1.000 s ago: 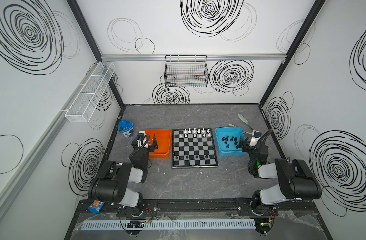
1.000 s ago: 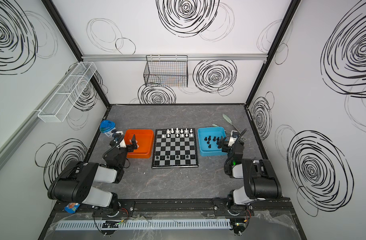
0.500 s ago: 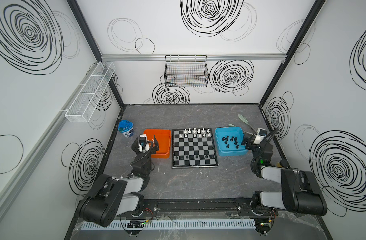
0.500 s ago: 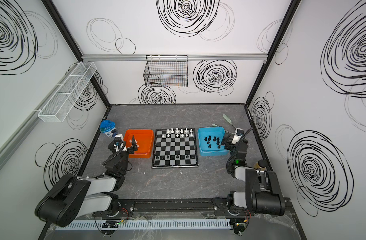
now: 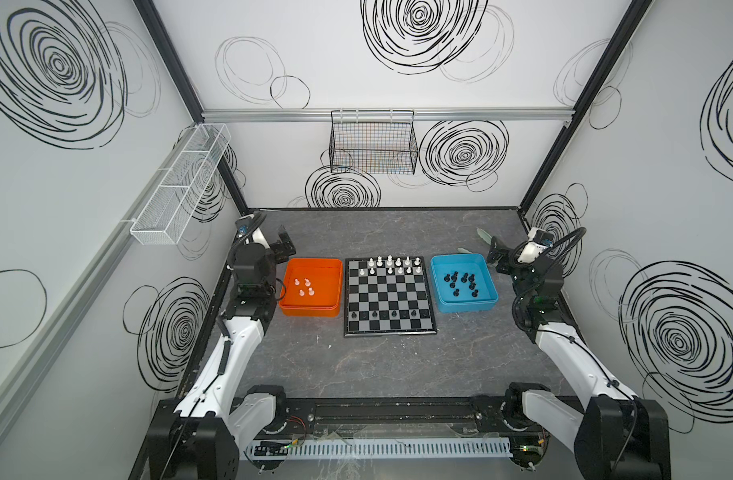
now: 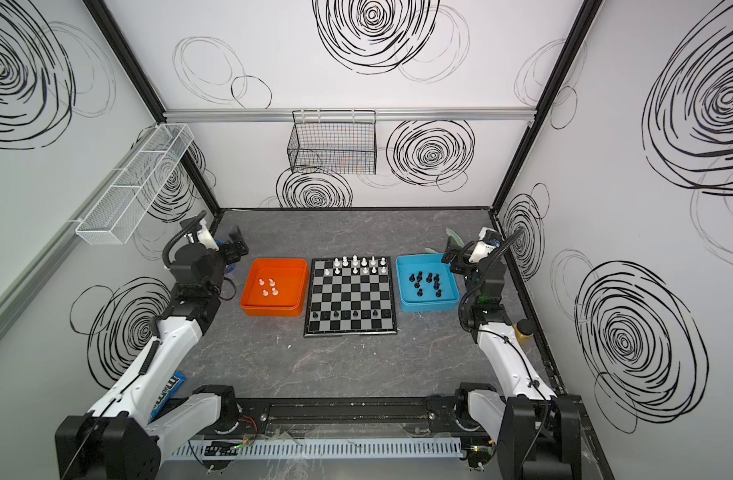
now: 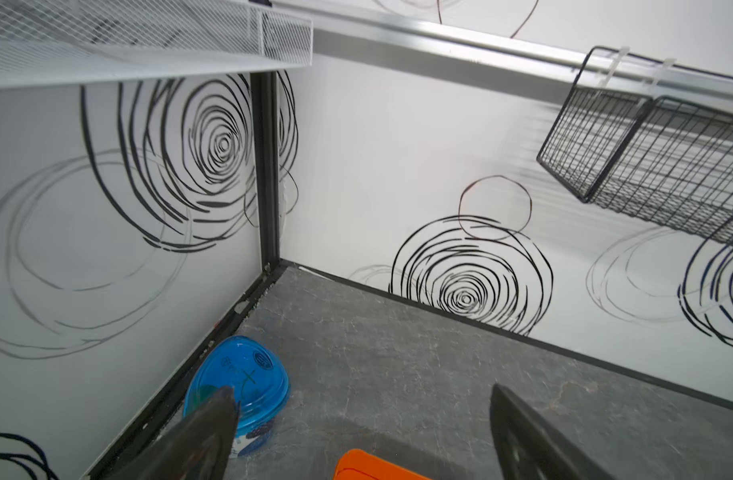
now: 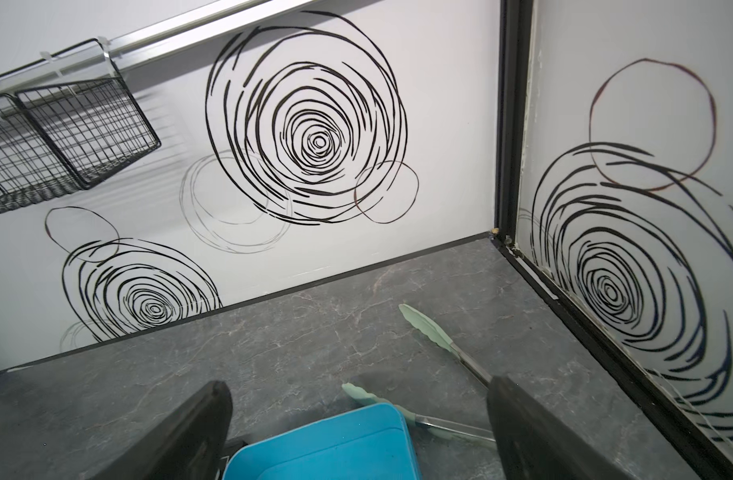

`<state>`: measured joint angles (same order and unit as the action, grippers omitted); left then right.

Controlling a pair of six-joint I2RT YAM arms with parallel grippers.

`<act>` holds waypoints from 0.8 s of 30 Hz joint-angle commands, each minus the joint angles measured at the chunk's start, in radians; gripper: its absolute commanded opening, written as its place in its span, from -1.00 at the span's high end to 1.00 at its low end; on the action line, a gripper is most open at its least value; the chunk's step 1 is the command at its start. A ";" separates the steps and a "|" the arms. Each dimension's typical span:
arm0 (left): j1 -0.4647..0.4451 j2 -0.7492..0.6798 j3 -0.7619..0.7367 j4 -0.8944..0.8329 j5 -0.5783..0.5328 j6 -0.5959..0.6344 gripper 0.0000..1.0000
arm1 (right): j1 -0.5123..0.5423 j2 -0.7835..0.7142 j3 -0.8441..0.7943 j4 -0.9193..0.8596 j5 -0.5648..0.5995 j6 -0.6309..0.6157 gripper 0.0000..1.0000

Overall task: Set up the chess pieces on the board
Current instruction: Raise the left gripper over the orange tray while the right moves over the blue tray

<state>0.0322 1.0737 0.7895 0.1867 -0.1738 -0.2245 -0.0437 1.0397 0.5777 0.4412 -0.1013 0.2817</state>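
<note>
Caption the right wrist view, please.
Open right gripper near the blue plastic tray, pale green metal-handled tongs lying on grey marbled tabletop.

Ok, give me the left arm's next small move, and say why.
Probably lower the left tool into the orange tray over one white piece. The tool hangs open and empty past the tray's far edge, four white pieces lie there, and the board's white rows have gaps.

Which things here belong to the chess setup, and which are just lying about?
Job: board, white pieces in the orange tray, black pieces in the blue tray.
Lying about: blue-lidded tub, green tongs, black wire basket, white mesh shelf.
</note>
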 commanded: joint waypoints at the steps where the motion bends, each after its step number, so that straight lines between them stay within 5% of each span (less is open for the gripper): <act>1: 0.021 0.041 0.066 -0.194 0.185 -0.025 -0.94 | 0.033 -0.011 0.085 -0.200 0.050 0.012 -1.00; 8: 0.002 0.130 0.159 -0.247 0.261 -0.009 -0.94 | 0.085 0.027 0.161 -0.312 0.033 0.017 -1.00; 24: -0.128 0.343 0.319 -0.278 0.213 0.031 -0.94 | 0.146 0.262 0.320 -0.524 -0.026 -0.067 -1.00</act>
<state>-0.0654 1.3926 1.0889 -0.1059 0.0479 -0.2203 0.0925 1.2705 0.8516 -0.0086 -0.1249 0.2462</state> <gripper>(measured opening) 0.971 0.999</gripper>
